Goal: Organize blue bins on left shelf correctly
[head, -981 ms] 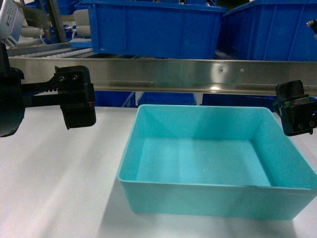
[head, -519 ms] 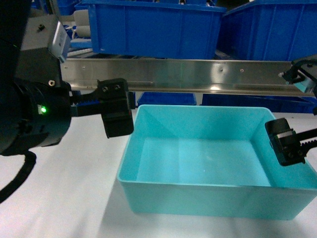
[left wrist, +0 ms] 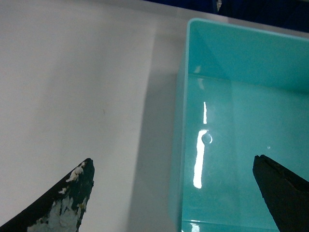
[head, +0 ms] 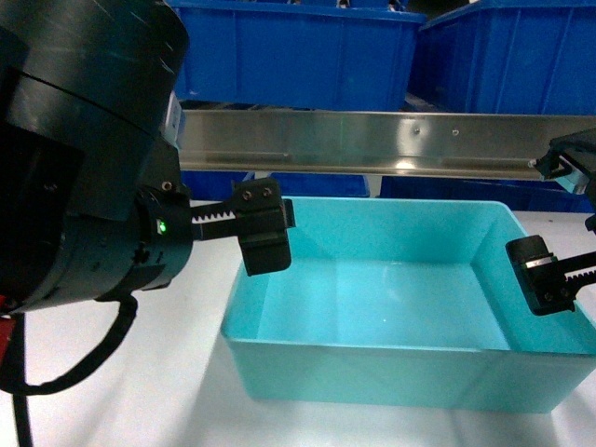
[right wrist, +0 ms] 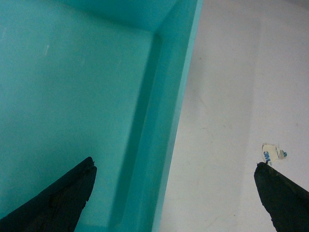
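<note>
Shelf: the steel shelf (head: 372, 140) ran across the upper part of the head view, its flat front rail shiny, with dark blue crates (head: 289, 51) sitting on the tier above it.
Table: a white table (head: 112, 372) filled the lower frame under the shelf rail.
Tub: the pale turquoise tub (head: 400, 298) stood on the table in the centre and right of the head view, just in front of the rail; nothing lay inside it, only glare on its floor.
Left gripper: the left gripper (left wrist: 174, 193) was spread wide, holding nothing, one fingertip over the table and the other over the tub's floor, straddling the tub's left wall.
Right gripper: the right gripper (right wrist: 176, 193) was likewise spread and empty, straddling the tub's right wall.
Tape scrap: a small bit of tape (right wrist: 273, 153) lay on the table at the right of the right wrist view.
Change: compared with half a second before, the left arm had moved rightward, its finger now over the tub's upper left corner; the tub had not moved.
</note>
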{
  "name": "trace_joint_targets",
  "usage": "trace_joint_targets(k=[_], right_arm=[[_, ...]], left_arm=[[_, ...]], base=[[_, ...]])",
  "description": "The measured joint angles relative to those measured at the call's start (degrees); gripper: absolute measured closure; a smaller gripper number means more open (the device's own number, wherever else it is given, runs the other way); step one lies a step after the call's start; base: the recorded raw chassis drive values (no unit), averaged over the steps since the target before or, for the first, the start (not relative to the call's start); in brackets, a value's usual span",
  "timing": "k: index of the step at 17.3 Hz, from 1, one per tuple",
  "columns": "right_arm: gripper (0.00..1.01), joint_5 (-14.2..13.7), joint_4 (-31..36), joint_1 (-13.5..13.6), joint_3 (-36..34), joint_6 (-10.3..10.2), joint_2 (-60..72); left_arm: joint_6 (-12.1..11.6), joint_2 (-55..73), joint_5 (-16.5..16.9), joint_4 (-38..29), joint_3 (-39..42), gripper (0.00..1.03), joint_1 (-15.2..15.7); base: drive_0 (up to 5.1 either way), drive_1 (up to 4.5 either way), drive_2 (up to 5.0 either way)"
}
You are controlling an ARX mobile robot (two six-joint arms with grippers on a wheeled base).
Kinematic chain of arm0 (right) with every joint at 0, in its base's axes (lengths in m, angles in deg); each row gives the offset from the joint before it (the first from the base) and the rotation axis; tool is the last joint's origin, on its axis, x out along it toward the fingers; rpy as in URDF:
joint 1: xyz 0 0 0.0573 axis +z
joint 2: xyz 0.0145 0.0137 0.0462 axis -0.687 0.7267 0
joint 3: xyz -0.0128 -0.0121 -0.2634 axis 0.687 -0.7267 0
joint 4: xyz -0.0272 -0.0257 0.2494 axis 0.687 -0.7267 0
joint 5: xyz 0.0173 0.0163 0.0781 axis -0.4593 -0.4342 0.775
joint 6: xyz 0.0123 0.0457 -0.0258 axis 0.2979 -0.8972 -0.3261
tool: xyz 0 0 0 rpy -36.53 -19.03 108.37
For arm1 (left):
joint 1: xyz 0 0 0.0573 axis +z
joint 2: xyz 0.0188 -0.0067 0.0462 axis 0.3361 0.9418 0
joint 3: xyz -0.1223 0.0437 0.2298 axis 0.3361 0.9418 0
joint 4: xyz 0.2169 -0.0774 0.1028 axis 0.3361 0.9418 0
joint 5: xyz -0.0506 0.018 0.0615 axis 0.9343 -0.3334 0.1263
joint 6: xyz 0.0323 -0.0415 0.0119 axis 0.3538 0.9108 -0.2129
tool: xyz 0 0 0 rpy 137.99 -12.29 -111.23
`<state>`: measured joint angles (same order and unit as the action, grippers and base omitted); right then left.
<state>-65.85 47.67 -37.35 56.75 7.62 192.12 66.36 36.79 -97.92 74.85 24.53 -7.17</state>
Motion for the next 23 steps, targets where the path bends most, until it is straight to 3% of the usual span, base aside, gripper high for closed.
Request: trace_joint_targets(k=[8,16,23], right_arm=[[0.03,0.09,1.09,-0.22,0.46,0.11,2.34],[0.03,-0.13,1.44,-0.9,0.5,0.13,3.91],[0.03,-0.31,2.71,-1.92,0.81,0.94,5.88]], left_arm=[[1.29,9.16,0.24,0.39,-5.4,0.05,-0.11],[2.32,9.62,0.35,1.46,-5.6,0.05,-0.55],[6.64,12.5,1.46,4.85,-6.78,0.05,-1.18]], base=[[0.0,0.0,0.0],[0.0,0.0,0.0],[0.0,0.0,0.0]])
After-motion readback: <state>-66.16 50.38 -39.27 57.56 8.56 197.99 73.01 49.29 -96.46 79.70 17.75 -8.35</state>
